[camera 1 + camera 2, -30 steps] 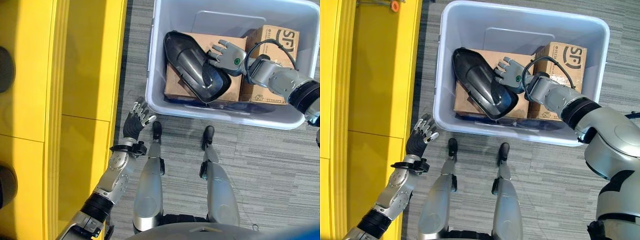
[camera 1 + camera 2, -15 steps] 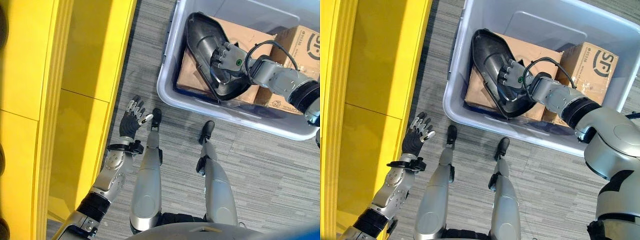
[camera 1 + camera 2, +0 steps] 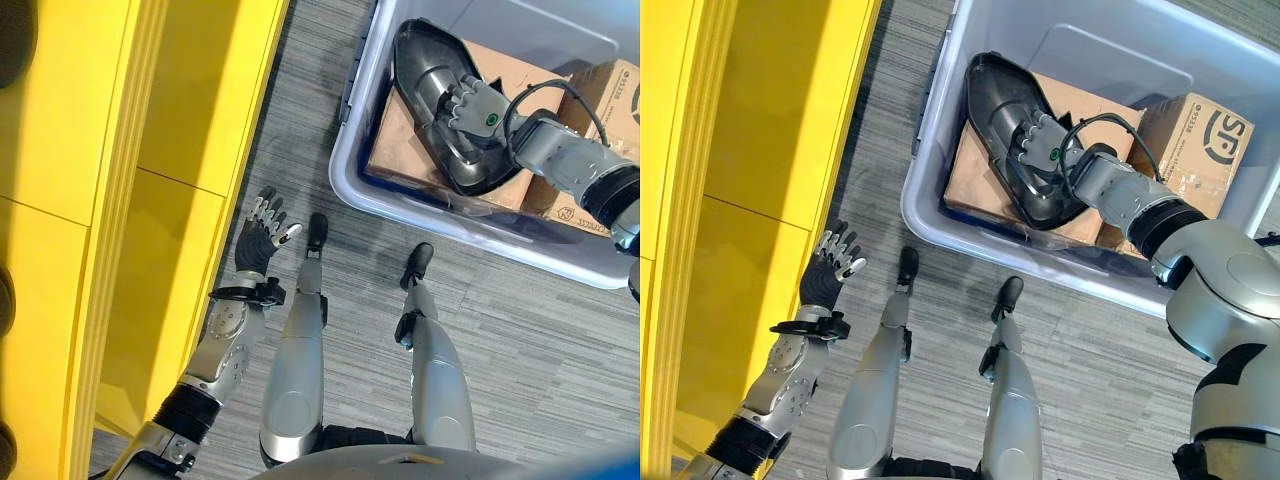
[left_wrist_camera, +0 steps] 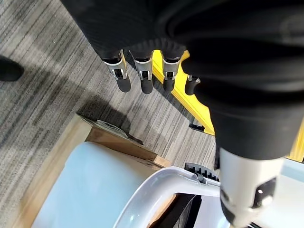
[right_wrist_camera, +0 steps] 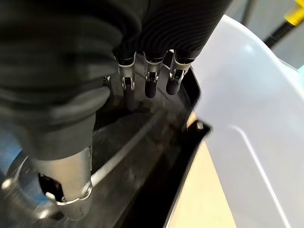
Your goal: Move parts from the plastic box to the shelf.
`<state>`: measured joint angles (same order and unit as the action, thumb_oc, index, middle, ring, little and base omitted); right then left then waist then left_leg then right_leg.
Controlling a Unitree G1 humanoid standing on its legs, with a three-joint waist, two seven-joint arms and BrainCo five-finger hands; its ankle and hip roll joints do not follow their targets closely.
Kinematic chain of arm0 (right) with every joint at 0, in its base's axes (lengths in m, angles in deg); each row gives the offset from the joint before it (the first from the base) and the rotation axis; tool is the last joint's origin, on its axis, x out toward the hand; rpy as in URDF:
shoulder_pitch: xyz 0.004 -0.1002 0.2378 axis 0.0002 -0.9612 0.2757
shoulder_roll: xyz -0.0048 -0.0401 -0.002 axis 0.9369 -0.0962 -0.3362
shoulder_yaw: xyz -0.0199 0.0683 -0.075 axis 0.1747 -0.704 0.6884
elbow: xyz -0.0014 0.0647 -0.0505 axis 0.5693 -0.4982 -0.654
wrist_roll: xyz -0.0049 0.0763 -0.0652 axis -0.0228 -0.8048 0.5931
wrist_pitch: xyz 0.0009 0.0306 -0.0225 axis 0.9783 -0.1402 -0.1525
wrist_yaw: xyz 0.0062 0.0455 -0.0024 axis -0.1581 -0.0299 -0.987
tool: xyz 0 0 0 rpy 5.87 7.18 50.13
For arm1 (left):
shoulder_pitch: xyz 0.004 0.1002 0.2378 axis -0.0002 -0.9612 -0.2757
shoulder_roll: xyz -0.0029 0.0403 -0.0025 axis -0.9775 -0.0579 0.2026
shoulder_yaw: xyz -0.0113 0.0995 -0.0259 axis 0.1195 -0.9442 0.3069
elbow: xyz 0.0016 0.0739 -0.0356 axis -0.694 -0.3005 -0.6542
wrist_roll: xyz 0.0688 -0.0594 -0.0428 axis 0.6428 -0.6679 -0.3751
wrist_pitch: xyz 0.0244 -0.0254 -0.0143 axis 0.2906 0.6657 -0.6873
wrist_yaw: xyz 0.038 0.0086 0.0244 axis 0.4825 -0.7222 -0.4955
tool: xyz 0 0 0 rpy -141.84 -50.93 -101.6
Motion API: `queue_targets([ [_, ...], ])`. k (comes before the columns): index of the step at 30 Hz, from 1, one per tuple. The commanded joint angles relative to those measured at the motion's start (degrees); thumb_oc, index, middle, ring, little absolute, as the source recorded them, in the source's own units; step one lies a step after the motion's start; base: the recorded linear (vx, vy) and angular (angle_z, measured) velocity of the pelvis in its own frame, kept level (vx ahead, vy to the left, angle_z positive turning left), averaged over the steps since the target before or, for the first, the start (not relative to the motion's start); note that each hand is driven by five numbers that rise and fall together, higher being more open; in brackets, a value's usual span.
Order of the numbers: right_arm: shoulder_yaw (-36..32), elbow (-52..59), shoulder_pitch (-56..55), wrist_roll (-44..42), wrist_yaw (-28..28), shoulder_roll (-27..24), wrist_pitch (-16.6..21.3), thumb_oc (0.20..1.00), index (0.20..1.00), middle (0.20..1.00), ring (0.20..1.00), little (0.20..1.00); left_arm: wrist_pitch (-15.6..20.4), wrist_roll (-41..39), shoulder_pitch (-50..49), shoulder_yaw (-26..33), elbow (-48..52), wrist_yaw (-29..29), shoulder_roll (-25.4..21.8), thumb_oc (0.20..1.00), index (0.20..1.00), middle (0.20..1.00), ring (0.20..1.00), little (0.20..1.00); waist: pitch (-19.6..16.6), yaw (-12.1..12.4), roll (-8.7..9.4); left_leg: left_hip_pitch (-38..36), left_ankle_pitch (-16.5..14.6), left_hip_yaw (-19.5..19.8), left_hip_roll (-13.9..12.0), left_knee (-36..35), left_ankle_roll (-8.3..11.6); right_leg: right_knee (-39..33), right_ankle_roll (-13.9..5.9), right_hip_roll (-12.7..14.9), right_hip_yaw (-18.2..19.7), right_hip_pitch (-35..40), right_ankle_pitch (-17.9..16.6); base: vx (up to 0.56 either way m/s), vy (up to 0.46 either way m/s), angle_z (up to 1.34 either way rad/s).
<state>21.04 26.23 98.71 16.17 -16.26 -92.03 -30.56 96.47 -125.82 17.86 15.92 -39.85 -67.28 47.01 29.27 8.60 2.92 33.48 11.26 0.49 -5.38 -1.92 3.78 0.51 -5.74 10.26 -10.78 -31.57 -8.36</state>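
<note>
My right hand [image 3: 1038, 140] rests with loosely bent fingers inside the black moulded part [image 3: 1012, 150], gripping nothing yet; the part lies atop cardboard boxes [image 3: 1185, 130] in the plastic box [image 3: 940, 215], upper right of the frame; it looks stiff, light and slick, so its raised rim seems the best hold; my left hand [image 3: 258, 232] hangs open beside the yellow shelf [image 3: 120, 200].
</note>
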Motion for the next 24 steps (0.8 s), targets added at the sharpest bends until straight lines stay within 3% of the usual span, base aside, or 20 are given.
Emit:
queue_targets([
  [1,1.5,-5.6,0.6,-4.0,1.7,-2.7,-3.8,1.000,1.000,1.000,1.000,1.000,2.9,3.3,0.6,0.4,3.6,1.1,1.0,1.000,1.000,1.000,1.000,1.000,0.5,-0.1,-1.73,-1.9,-4.4,-0.8,-1.9,0.7,0.92,7.0,-2.99,3.0,-1.0,1.5,6.8,0.00,0.000,0.00],
  [10,-6.7,-13.2,-5.8,-7.4,4.9,1.4,-7.1,1.000,1.000,1.000,1.000,1.000,3.1,3.3,1.5,-0.9,3.4,1.5,1.6,1.000,1.000,1.000,1.000,1.000,0.5,-0.4,-2.88,-1.6,-4.3,-1.2,-1.8,0.7,0.72,7.8,-2.84,3.0,-0.4,0.2,6.8,0.00,0.004,-0.01],
  [16,-17.6,-15.1,-10.0,-20.4,9.5,6.9,-6.8,1.000,1.000,1.000,1.000,1.000,2.8,3.4,2.6,-2.3,2.3,2.3,2.6,1.000,1.000,1.000,1.000,1.000,0.5,-0.5,-3.60,-1.9,-4.5,-1.6,-1.8,0.9,0.51,8.2,-2.81,3.0,0.2,-0.1,6.8,0.00,0.005,-0.03],
  [24,-25.8,-16.2,-12.7,-32.2,13.9,13.2,-4.5,1.000,1.000,1.000,1.000,1.000,2.7,3.0,3.8,-3.4,1.0,3.0,3.7,1.000,1.000,1.000,1.000,1.000,0.5,-0.7,-4.10,-2.2,-4.6,-1.9,-1.7,0.8,0.36,8.5,-2.82,3.1,0.3,-0.1,6.7,0.00,0.001,-0.01],
])
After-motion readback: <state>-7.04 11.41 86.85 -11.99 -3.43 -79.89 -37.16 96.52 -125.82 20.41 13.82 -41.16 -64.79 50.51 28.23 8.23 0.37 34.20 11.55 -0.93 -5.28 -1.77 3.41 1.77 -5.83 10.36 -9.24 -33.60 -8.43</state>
